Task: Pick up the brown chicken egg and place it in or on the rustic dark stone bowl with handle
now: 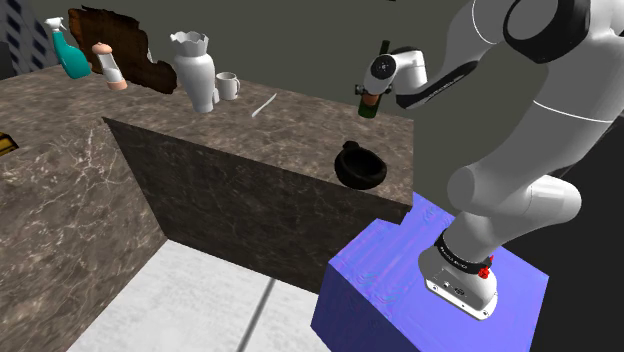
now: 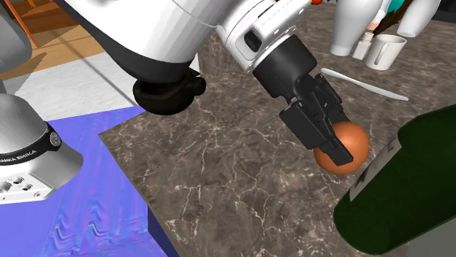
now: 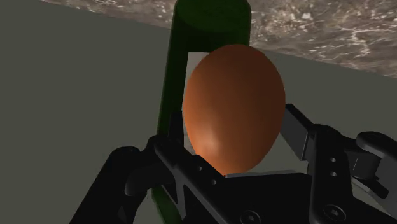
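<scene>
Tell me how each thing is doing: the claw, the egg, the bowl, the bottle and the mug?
claw: shut on the egg.
egg: brown, whole, held in the claw.
bowl: dark, upright on the counter, empty.
bottle: green, standing upright right by the egg.
mug: white, upright, far from the claw.

One egg (image 3: 234,105), one dark bowl (image 1: 358,178), one green bottle (image 2: 409,193) (white-labelled), one mug (image 1: 228,86), one vase (image 1: 196,70), one spray bottle (image 1: 68,52).

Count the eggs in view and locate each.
1. The brown egg is clasped in the end effector, beside the green bottle; others may be hidden elsewhere.
</scene>
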